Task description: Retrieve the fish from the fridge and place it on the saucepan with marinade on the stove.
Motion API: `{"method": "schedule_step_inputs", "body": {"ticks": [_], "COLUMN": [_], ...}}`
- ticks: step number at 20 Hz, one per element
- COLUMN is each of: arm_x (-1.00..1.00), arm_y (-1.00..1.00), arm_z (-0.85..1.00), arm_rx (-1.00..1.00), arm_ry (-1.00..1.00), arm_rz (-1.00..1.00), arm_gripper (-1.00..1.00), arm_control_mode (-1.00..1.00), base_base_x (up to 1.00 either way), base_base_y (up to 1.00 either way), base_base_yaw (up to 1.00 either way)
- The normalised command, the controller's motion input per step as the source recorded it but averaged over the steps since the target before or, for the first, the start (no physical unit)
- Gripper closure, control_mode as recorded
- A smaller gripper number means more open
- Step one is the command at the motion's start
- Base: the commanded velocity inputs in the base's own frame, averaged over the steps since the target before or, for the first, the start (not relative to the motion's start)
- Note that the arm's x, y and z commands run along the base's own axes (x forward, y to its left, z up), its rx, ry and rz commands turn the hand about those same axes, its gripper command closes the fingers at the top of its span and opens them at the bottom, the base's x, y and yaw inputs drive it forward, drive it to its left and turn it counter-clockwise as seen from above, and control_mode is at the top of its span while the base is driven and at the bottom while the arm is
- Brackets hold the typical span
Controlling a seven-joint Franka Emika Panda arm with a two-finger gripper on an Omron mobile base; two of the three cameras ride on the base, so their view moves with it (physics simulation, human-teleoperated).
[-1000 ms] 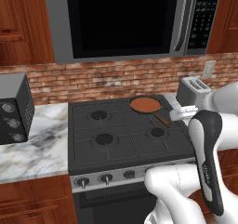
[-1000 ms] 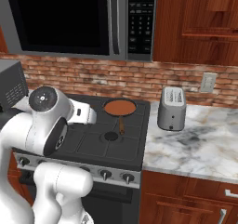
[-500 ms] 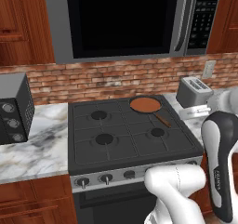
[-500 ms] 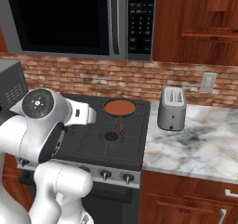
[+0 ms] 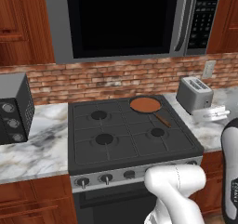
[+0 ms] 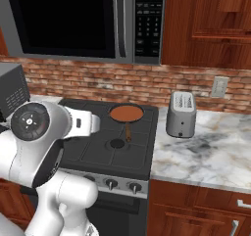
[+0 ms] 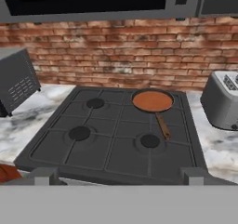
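arm drawn further back, hand [image 7: 119,174] spread empty; saucepan [image 5: 145,105] handle toward stove [image 5: 130,130] front

Three burners of the stove [image 5: 116,135] lie bare, giving open passage across its front and left. The saucepan [image 5: 145,105] sits on the back right burner, its handle [image 5: 161,120] jutting forward toward the front right one. The microwave [image 5: 125,21] overhangs the back row (headroom there is limited). A toaster [image 5: 194,94] flanks the right on the worktop [image 6: 206,149], a toaster oven [image 5: 14,108] the left.
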Motion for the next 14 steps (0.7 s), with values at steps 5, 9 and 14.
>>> {"method": "schedule_step_inputs", "body": {"ticks": [5,9,14], "arm_x": [-0.13,-0.03,0.00], "arm_y": [0.36,0.25,0.00], "arm_z": [-0.13,-0.10,0.00], "arm_rx": [0.00,0.00,0.00], "arm_ry": [-0.10,-0.05,0.00], "arm_rz": [-0.07,-0.06,0.00], "arm_gripper": [-1.00,-1.00,-1.00], "arm_control_mode": [-1.00,1.00,1.00], "base_base_x": [0.00,-0.04,-0.07], "base_base_y": [0.00,0.29,0.43], "base_base_yaw": [0.00,-0.08,-0.19]}}
